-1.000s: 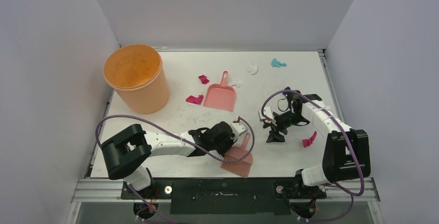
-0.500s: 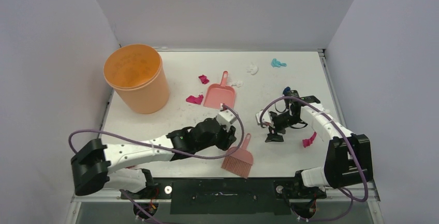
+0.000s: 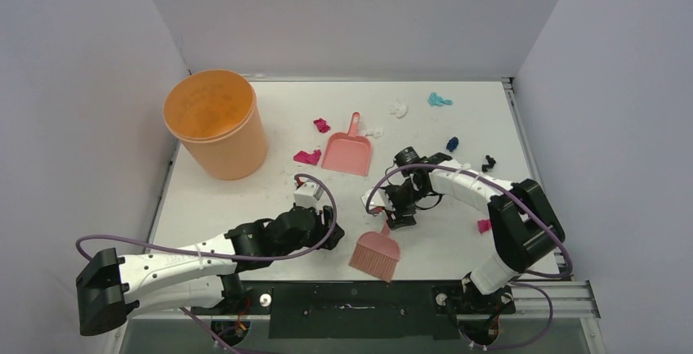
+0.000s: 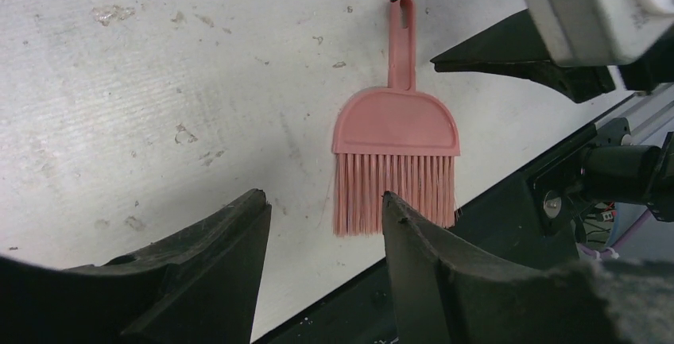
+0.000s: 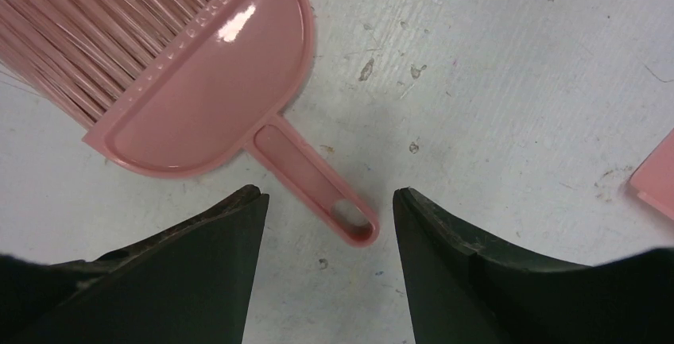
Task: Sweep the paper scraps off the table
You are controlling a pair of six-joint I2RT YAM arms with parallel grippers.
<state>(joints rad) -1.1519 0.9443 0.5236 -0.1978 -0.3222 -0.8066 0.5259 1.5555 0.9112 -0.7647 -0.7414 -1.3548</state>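
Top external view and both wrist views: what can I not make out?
- Orange bucket, top view: too small to show any scraps inside.
- Magenta scrap, top view: partly hidden by the right arm.
- Brush, right wrist view: bristle tips cut off at the upper left corner.
- Dustpan, right wrist view: only a corner, at the right edge.

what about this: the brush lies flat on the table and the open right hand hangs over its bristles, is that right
Not quite. The brush lies flat on the table and the right hand is open, but it hangs over the handle's end, not the bristles, as the right wrist view shows.
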